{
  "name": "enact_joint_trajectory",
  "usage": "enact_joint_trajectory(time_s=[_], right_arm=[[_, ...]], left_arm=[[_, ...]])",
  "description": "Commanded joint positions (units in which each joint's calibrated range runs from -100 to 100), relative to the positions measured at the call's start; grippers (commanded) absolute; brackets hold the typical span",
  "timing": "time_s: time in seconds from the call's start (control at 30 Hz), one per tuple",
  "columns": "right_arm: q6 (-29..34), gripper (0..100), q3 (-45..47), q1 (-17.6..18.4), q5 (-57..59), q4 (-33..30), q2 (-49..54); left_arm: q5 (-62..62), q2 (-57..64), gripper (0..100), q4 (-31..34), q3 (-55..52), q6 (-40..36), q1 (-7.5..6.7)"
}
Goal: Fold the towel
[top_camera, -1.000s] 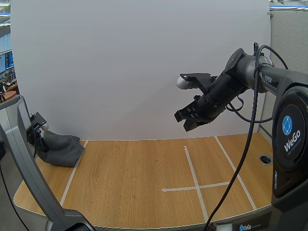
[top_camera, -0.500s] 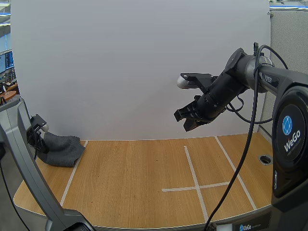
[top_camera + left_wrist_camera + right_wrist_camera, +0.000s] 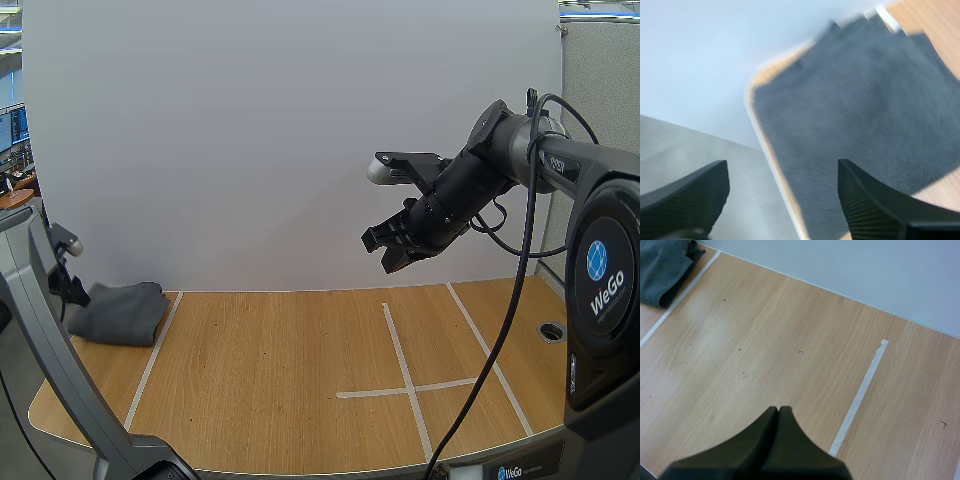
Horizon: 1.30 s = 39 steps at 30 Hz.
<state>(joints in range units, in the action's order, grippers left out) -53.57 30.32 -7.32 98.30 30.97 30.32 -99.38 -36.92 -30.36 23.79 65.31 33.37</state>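
A grey towel (image 3: 122, 312) lies folded in a low heap at the table's far left corner, just left of a white tape line. My left gripper (image 3: 782, 200) hovers over the towel (image 3: 860, 115) near the table's edge. It is open, its fingers (image 3: 875, 202) stand wide apart and nothing is between them. In the high view it shows at the towel's left side (image 3: 70, 287). My right gripper (image 3: 395, 250) hangs high above the middle of the table, shut on nothing, its fingers (image 3: 777, 415) together as one dark wedge. The towel (image 3: 662, 265) lies far off from it.
White tape lines (image 3: 405, 375) mark a cross on the right half of the wooden table (image 3: 270, 380), and another strip (image 3: 152, 360) runs along the left. A small round hole (image 3: 551, 330) sits at the right edge. A white wall stands behind.
My left gripper has opened and let go of the towel, then lifted back a little. The towel has dropped flatter onto the table. The right arm has stayed still.
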Motion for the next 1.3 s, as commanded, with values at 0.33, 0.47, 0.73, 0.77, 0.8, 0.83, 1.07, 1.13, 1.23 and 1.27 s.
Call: enact_joint_trajectory(time_s=[0.33, 0.47, 0.73, 0.77, 0.8, 0.83, 1.07, 1.13, 1.23, 1.27], right_arm=[[-0.4, 0, 0.1, -0.3, -1.2, 2.2, 1.0], [-0.4, 0, 0.0, -0.3, -4.0, 3.2, 1.1], [-0.4, 0, 0.0, -0.3, -17.9, 8.8, 3.8], [-0.4, 0, 0.0, -0.3, -19.6, 10.0, 4.3], [-0.4, 0, 0.0, -0.3, -21.3, 10.9, 4.9], [-0.4, 0, 0.0, -0.3, -23.8, 11.8, 5.6], [-0.5, 0, 0.0, -0.3, -35.9, 18.9, 11.1], [-3.2, 0, 0.1, -0.3, -36.4, 23.0, 13.2], [-10.4, 0, 2.1, -0.3, -36.8, 31.0, 17.6], [-11.8, 0, 2.9, -0.3, -37.0, 32.8, 19.1]], left_arm=[[-0.6, 19.4, 98, -11.2, 4.2, -10.0, 0.99], [-0.6, 24.9, 63, -12.9, 4.2, -14.5, 0.99], [-0.6, 35.7, 0, -16.1, 4.2, -26.2, 0.99], [-0.6, 36.9, 0, -16.7, 4.2, -27.3, 0.99], [-0.6, 38.9, 0, -18.1, 3.5, -27.8, 0.99], [-0.6, 40.7, 0, -19.0, 2.8, -27.9, 0.99], [-0.6, 52.3, 0, -23.4, -5.8, -28.2, 0.99], [-0.6, 54.6, 0, -23.4, -8.0, -28.2, 0.99], [-0.6, 57.3, 0, -23.4, -9.5, -28.8, 0.99], [-0.6, 57.5, 0, -23.2, -9.5, -29.1, 0.99]])
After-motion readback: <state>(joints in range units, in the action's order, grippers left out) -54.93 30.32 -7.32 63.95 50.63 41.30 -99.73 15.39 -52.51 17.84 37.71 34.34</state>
